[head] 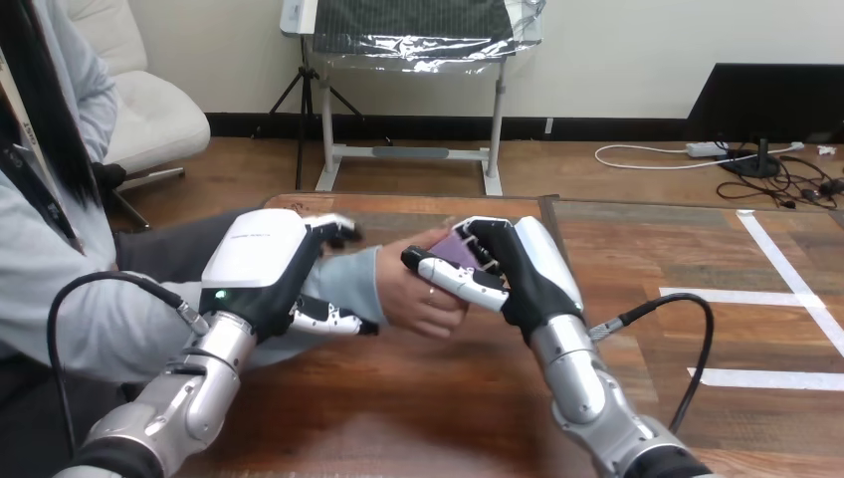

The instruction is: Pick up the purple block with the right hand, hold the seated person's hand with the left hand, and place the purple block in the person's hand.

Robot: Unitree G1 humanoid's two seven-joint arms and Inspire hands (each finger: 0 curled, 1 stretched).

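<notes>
Wooden table (pixel 398 408), left hand (pixel 261 267) open at person's forearm (pixel 350 284), right hand (pixel 532 269) gripping purple block (pixel 456 242) at person's hand (pixel 418 299)

1. You see only a small face of the purple block (pixel 455 242). The right hand (pixel 529 274) covers the rest, its fingers (pixel 460 278) curled around it.
2. You can see that the block touches the person's hand (pixel 423 301) just beneath it.
3. The person's wrist (pixel 353 281) lies in plain view to the right of the left hand (pixel 261 267), whose fingers are open over the grey sleeve.
4. The left forearm (pixel 191 396) and the right forearm (pixel 582 383) are cut off by the bottom edge.
5. The worktop (pixel 398 408) runs off past the bottom and right edges.
</notes>
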